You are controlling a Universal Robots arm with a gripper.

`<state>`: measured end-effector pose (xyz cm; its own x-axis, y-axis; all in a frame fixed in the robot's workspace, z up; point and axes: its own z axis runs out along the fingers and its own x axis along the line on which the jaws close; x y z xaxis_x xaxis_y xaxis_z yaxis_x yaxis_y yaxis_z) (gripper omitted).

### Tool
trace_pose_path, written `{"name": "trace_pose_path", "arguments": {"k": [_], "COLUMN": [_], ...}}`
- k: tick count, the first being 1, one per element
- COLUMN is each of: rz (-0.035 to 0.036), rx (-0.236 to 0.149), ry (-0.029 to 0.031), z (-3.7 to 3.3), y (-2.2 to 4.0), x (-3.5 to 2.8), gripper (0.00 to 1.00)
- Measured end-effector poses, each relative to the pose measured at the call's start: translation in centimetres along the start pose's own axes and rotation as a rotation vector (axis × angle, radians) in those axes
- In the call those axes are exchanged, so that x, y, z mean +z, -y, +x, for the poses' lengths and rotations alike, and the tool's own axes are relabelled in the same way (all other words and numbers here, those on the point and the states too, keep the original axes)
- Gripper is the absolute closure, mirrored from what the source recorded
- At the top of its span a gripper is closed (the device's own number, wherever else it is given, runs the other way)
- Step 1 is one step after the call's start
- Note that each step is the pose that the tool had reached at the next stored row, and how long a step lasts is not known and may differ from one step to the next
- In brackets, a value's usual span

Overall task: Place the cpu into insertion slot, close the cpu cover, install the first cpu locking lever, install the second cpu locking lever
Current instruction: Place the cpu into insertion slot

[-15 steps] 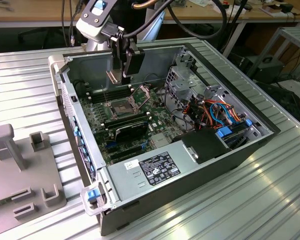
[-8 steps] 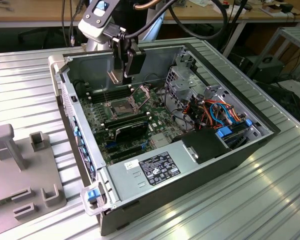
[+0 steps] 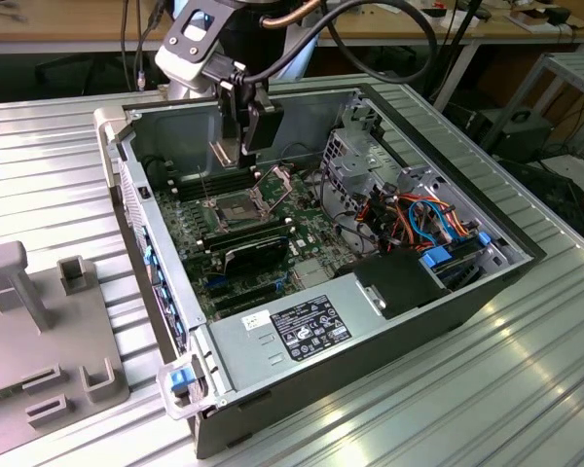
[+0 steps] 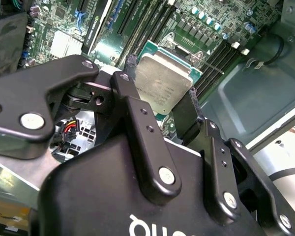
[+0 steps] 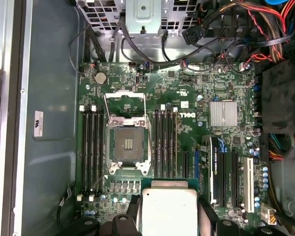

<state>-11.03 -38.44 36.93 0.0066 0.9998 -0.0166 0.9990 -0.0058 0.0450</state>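
In the exterior view, the gripper (image 3: 234, 148) is being held above the green circuit board (image 3: 307, 229) inside the open computer case (image 3: 399, 302). In the second wrist view, the cpu (image 4: 162, 86) is being clamped between the jaws, clear of the board. In the first wrist view, the insertion slot (image 5: 129, 145) is being shown bare, the cpu cover (image 5: 125, 102) flipped open beside it, the cpu near but apart.

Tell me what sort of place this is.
Probably a robotics lab or workshop: an opened computer case on a ribbed metal table, wooden desks behind, the gripper holding the cpu.
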Motion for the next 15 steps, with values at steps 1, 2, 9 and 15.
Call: {"name": "trace_pose_path", "arguments": {"k": [1, 2, 9, 15], "rz": [0.0, 0.0, 0.0001, 0.0], "rx": [0.0, 0.0, 0.0, 0.0], "ry": [-0.0001, -0.0001, -0.0024, -0.0025], "z": [0.01, 0.02, 0.05, 0.09], "y": [-0.01, -0.01, -0.03, -0.06], "x": [0.04, 0.07, 0.2, 0.23], "gripper": [0.45, 0.45, 0.45, 0.45]}}
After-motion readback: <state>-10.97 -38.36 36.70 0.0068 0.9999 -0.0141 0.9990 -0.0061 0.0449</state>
